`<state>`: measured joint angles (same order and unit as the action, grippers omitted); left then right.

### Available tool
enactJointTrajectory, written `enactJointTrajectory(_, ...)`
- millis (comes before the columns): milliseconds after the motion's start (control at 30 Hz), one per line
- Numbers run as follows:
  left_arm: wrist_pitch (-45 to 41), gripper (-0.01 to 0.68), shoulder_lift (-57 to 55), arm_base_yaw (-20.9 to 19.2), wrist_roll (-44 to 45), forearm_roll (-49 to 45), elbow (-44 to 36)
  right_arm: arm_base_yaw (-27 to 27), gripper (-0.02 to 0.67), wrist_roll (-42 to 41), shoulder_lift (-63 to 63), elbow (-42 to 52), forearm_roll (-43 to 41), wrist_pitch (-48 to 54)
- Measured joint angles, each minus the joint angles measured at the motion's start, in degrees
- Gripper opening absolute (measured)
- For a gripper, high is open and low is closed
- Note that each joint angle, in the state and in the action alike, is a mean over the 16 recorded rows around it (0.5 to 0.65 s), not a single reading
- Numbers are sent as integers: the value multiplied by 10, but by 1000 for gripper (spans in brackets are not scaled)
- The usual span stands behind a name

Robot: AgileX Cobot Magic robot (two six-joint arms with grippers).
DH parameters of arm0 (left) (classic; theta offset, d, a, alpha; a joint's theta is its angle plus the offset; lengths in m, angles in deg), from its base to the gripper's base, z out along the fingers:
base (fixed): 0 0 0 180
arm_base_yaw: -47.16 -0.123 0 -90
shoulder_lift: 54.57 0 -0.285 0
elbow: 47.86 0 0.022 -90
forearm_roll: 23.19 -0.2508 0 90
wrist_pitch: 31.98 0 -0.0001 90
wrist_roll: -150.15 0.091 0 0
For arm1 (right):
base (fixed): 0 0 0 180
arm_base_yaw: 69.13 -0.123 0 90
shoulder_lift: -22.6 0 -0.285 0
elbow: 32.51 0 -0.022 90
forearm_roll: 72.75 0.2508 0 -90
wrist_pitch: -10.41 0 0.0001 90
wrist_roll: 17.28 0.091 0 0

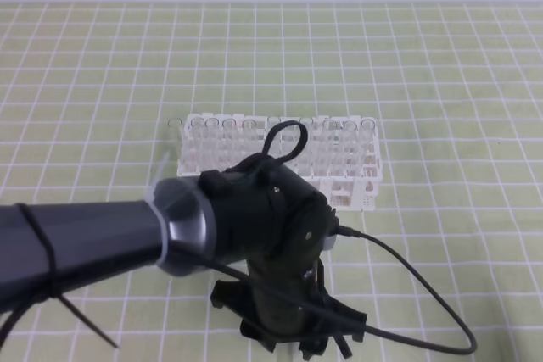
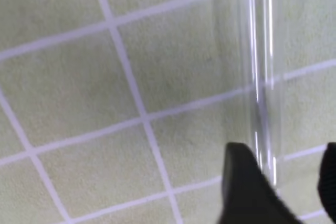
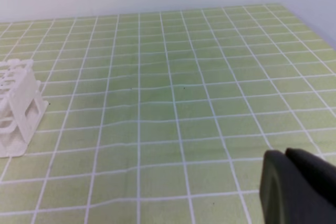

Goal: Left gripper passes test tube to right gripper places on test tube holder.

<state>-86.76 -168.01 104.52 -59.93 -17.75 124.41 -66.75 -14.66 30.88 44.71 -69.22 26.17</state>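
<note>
The bench (image 1: 441,82) carries a green cloth with a white grid.

Exterior high view, left to right: a dark arm (image 1: 76,243) enters from the left edge and bends down at a grey joint near the centre. Its lower end points toward the near edge of the bench. A thin black cable (image 1: 407,281) runs from this arm out to the right and loops back along the cloth. Behind the arm stands the white rack (image 1: 348,163), upright, with clear tubes in its holes.

Left wrist view: the left gripper (image 2: 286,182) shows two black jaws at the lower right. The jaws stand apart. The tube (image 2: 262,77) runs up between them, over the cloth. Contact between the jaws and the tube cannot be confirmed from this view.

Right wrist view: the rack stands at the left edge. The right gripper (image 3: 294,182) shows at the lower right, well apart from the rack. Its jaws are pressed together with nothing between them.
</note>
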Motion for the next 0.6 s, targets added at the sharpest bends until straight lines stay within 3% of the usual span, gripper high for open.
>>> enactJointTrajectory(233,0,344,-15,0,0,7,0,0,-18,0,0,0,0,0)
enactJointTrajectory(433,-2,344,-24,0,-1,7,0,0,-18,0,0,0,0,0)
enactJointTrajectory(600,-2,306,-27,0,-2,6,-1,0,-18,0,0,0,0,0)
